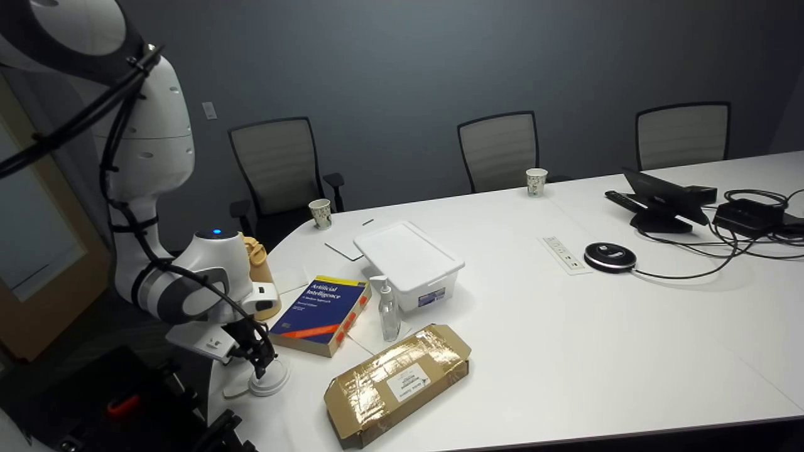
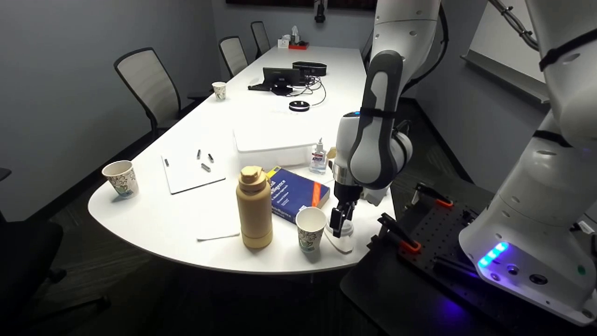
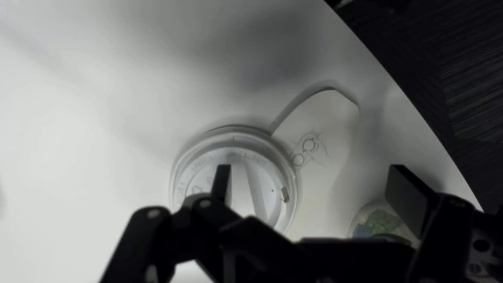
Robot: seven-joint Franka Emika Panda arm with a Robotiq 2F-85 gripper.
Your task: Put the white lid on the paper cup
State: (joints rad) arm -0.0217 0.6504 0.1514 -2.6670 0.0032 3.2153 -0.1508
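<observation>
The white lid (image 3: pixel 259 173) lies flat on the table in the wrist view and shows in both exterior views (image 1: pixel 271 378) (image 2: pixel 347 228). The patterned paper cup (image 2: pixel 309 229) stands upright with its mouth open beside the lid. In the wrist view only part of the cup (image 3: pixel 379 222) shows at lower right; the arm hides it in an exterior view. My gripper (image 3: pixel 310 184) is open and empty, low over the lid (image 2: pixel 343 218). One finger is above the lid's middle, the other near the cup. I cannot tell whether a finger touches the lid.
A flat pale piece (image 3: pixel 326 129) lies against the lid. A tan bottle (image 2: pixel 254 212), a blue book (image 2: pixel 296 191), a sanitizer bottle (image 1: pixel 389 314), a lidded box (image 1: pixel 408 257) and a cardboard box (image 1: pixel 402 383) stand nearby. Another patterned cup (image 2: pixel 121 178) is farther off. The table edge (image 3: pixel 408 94) is close.
</observation>
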